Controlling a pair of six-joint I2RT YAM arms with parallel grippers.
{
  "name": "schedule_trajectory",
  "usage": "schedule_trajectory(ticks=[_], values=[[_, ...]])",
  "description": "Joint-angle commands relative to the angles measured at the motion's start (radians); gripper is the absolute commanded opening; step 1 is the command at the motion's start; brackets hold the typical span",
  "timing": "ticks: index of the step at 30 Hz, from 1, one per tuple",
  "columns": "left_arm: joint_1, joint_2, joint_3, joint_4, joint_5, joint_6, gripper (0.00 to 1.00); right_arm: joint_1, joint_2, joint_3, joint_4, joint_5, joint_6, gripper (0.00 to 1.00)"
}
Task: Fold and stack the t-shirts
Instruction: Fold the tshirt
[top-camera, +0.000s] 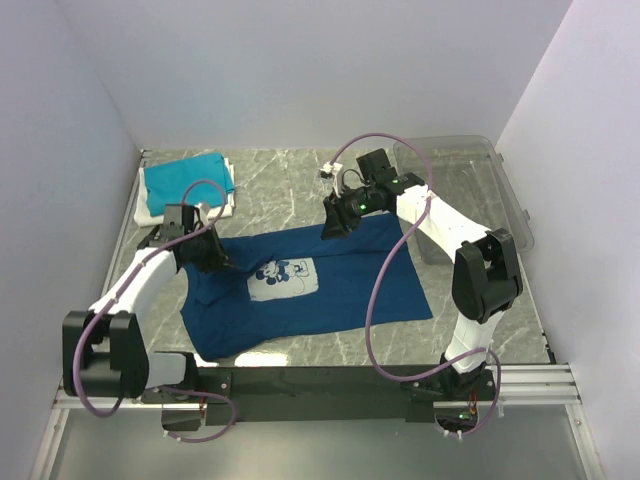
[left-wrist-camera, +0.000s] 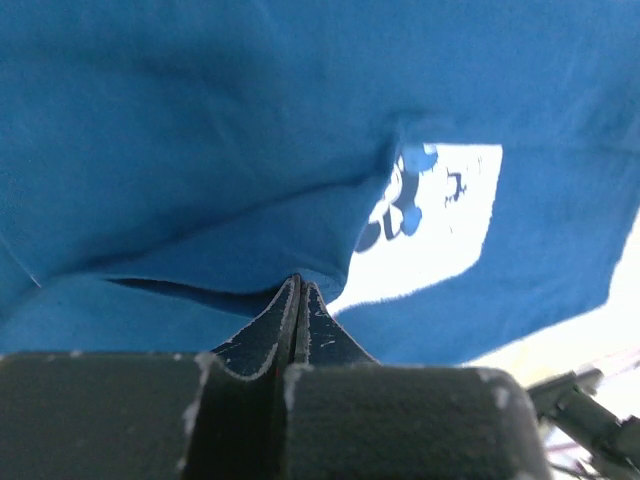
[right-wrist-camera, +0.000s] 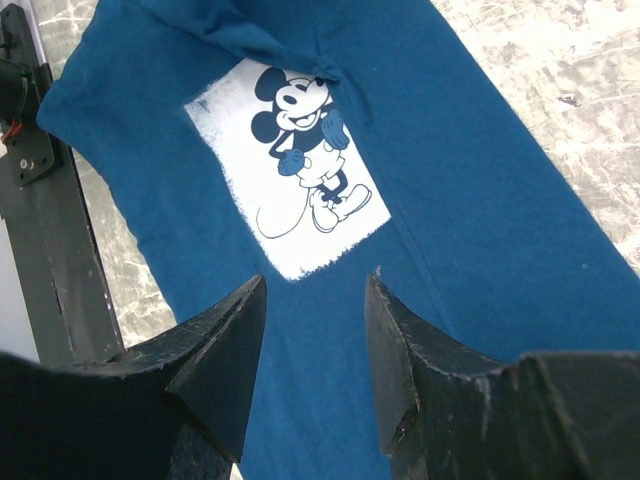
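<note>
Cloth under inspection: the navy tee lies spread on the table, print up, just ahead of the arm bases. We note a teal tee folded atop a white tee at the far left corner, apart from it. The left gripper has its fingers pressed together on a pinch of the navy tee at its far left edge. The right gripper hangs over the cloth right of the print, fingers apart, holding nothing. We judge the navy tee light, limp and quick to wrinkle. It wants holding at two edge points, lifted evenly, or the fold will skew.
</note>
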Motion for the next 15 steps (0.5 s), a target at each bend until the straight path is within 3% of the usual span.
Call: schedule_trajectory(ticks=[1, 15], values=[[-0.018, -0.066, -0.036, -0.017, 0.049, -0.080, 0.01, -0.010, -0.060, -0.007, 0.011, -0.005, -0.013, 0.51], [-0.071, -0.185, -0.111, -0.040, 0.064, -0.183, 0.01, -0.009, -0.067, -0.030, 0.020, -0.012, -0.013, 0.51]])
